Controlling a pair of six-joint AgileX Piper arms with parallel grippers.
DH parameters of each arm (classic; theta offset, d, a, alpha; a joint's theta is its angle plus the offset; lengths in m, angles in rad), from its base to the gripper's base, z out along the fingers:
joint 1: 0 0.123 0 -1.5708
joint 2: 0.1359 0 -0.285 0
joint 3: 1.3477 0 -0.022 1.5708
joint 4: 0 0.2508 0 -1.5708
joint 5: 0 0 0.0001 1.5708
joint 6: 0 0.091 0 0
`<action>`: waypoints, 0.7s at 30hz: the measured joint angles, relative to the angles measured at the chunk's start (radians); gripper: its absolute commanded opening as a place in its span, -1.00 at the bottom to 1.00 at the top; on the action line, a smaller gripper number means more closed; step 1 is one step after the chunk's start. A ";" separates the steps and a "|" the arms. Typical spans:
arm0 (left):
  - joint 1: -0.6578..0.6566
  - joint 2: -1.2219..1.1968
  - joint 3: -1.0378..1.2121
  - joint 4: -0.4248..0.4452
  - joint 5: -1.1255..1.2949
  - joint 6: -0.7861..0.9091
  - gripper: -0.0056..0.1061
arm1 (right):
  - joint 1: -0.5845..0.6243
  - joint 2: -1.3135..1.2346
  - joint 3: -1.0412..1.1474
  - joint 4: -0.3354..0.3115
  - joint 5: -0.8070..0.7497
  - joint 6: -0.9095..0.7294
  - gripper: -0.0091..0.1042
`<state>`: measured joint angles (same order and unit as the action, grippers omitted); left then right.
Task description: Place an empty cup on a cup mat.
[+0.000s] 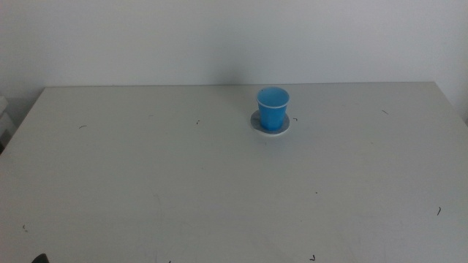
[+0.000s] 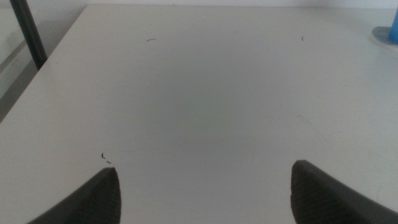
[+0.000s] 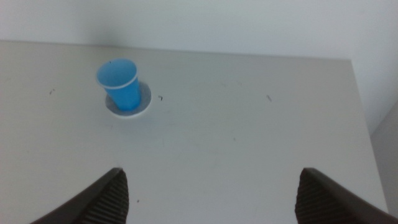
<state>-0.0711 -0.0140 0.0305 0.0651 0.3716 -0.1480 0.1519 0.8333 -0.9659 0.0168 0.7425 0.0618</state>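
The blue cup (image 1: 273, 108) stands upright on the round cup mat (image 1: 262, 124) at the table's far middle, empty, its pale rim showing. The right wrist view shows the same cup (image 3: 121, 84) on the cup mat (image 3: 143, 107), well away from my right gripper (image 3: 208, 196), which is open with nothing between its jaws. My left gripper (image 2: 202, 190) is open over bare table near the front left; a sliver of cup (image 2: 393, 28) and cup mat (image 2: 380, 34) shows at that picture's edge. Neither arm touches the cup.
The white table (image 1: 183, 183) bears only small dark specks. A white wall runs behind its far edge. A dark post (image 2: 28, 34) stands beyond the table's left edge. A dark bit of the left gripper (image 1: 38, 258) shows at the bottom edge.
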 measured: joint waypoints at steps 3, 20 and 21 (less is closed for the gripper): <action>0.000 0.000 0.000 0.000 0.000 0.000 0.98 | 0.000 -0.124 0.148 0.000 -0.117 -0.030 0.70; 0.000 0.000 0.000 0.000 0.000 0.000 0.98 | 0.000 -0.663 0.675 -0.017 -0.453 -0.086 0.78; 0.000 0.000 0.000 0.000 0.000 0.000 0.98 | 0.000 -0.680 0.697 -0.017 -0.469 -0.086 0.78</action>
<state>-0.0711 -0.0140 0.0305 0.0651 0.3716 -0.1480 0.1516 0.1535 -0.2692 0.0000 0.2735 -0.0245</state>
